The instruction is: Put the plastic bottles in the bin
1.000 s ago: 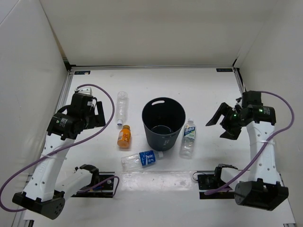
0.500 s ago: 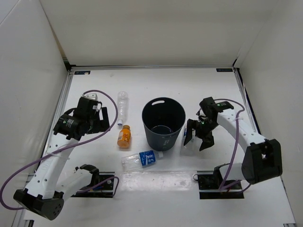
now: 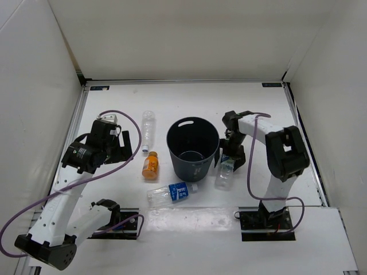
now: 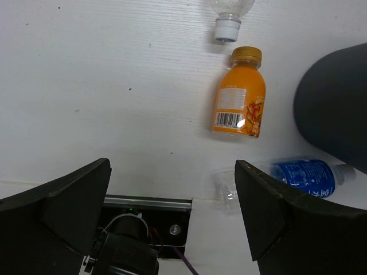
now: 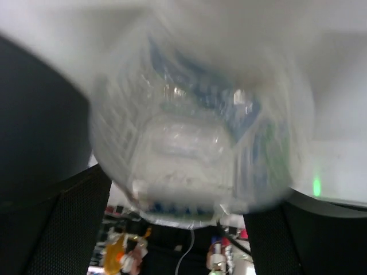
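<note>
The white table [image 3: 258, 109] carries everything, and the bin [image 3: 193, 150] stands upright in its middle with its mouth open. None of the four bottles is in it yet.

The right end effector [image 3: 232, 158] sits low, just right of the bin, over the neck end of the green-white labelled bottle [image 3: 225, 173]. That bottle lies on the table with its neck pointing far. In the right wrist view it fills the frame [image 5: 200, 126], blurred, with the end effector [image 5: 183, 226] spread wide and a dark finger on either side, not yet pinching. The step in hand looks like the grasp on this bottle. To do it well, centre the body between the fingers before closing. Close gently, because thin plastic will dent and may squirt out. Lift clear of the rim without knocking the bin, which is very close on the left.

The left end effector [image 4: 172, 217] hovers spread and empty over the left side of the table. Ahead of it lie the orange bottle [image 4: 239, 100], the plain clear bottle [image 4: 229, 11] just beyond it, and the blue-labelled bottle [image 4: 298, 177] nearer, by the bin's foot.
</note>
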{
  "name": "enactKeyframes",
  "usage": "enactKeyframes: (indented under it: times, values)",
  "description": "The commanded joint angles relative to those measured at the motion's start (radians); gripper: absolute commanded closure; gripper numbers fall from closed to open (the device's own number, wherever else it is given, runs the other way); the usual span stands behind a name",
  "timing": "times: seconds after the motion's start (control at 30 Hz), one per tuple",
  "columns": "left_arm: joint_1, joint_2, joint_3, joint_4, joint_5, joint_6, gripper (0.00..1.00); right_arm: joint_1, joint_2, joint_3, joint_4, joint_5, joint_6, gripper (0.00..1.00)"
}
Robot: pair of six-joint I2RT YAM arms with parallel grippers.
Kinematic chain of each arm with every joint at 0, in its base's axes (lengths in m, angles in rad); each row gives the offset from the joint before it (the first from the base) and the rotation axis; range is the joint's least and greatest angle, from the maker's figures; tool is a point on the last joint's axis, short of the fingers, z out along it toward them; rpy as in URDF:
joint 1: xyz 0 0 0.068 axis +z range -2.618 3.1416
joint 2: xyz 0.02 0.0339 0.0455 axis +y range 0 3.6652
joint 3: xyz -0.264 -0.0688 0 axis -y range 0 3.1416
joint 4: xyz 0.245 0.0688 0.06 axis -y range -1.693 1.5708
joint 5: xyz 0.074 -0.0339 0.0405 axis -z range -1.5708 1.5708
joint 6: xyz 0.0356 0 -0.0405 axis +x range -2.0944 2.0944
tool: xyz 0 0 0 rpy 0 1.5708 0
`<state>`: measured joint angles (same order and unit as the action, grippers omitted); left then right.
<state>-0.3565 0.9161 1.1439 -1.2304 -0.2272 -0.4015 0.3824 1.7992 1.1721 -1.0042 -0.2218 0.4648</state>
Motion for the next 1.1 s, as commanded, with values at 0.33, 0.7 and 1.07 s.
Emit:
enactKeyframes:
  times: [0.33,0.7,1.07]
  values:
    - [-0.004,-0.034,0.001,-0.007,-0.004,-0.005,0.00,-0.091,0.011,0.092,-0.155,0.088,0.052,0.69]
    - [-0.004,-0.029,0.002,0.005,-0.037,0.003,0.00,-0.298,-0.346,0.530,-0.292,0.014,0.058,0.81]
    - [-0.002,0.013,-0.024,0.025,-0.005,-0.034,0.00,0.309,-0.477,0.630,-0.030,0.217,0.015,0.77]
